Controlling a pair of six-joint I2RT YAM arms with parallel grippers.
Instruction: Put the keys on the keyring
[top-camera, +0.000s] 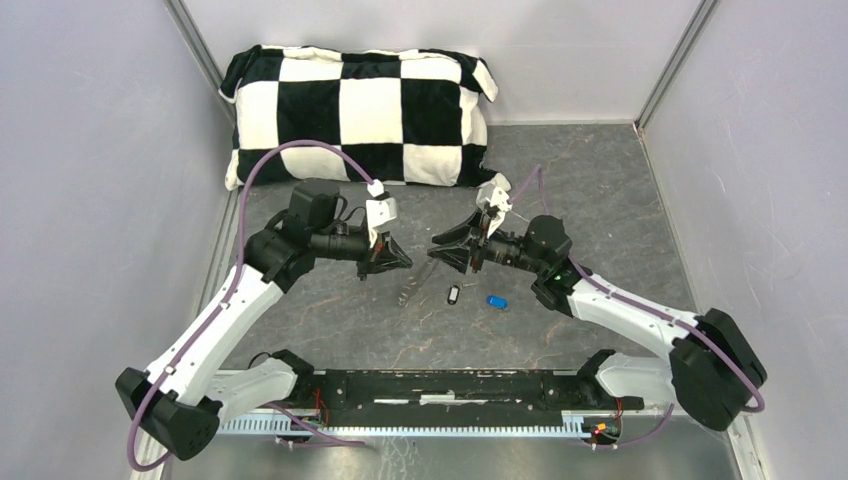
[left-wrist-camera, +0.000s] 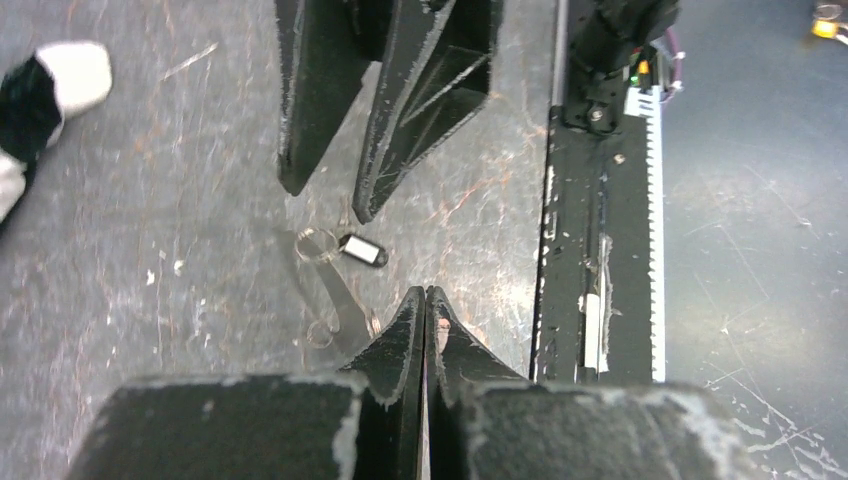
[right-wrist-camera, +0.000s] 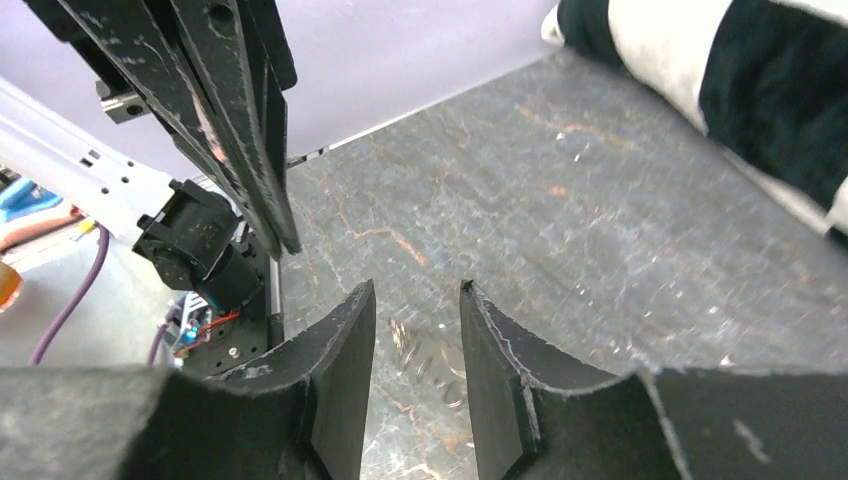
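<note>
One blue-headed key (top-camera: 497, 301), one black-headed key (top-camera: 453, 295) — two keys — one keyring (top-camera: 408, 293), one checkered pillow (top-camera: 360, 115), two arms — left arm (top-camera: 228, 315), right arm (top-camera: 640, 315)

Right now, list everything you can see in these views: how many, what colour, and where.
pillow: one, black and white checked, far side of the table by the back wall.
table: one, dark grey and scuffed, under everything.
keyring: one, silvery, on the table near the two gripper tips.
black key: one, black head with a pale centre, just right of the keyring.
blue key: one, bright blue head, right of the black key, apart from it.
mounting rail: one, black, near edge.
arms: two, white and black, purple cables.
left gripper: one, black, shut.
right gripper: one, black, open, facing the left gripper.
</note>
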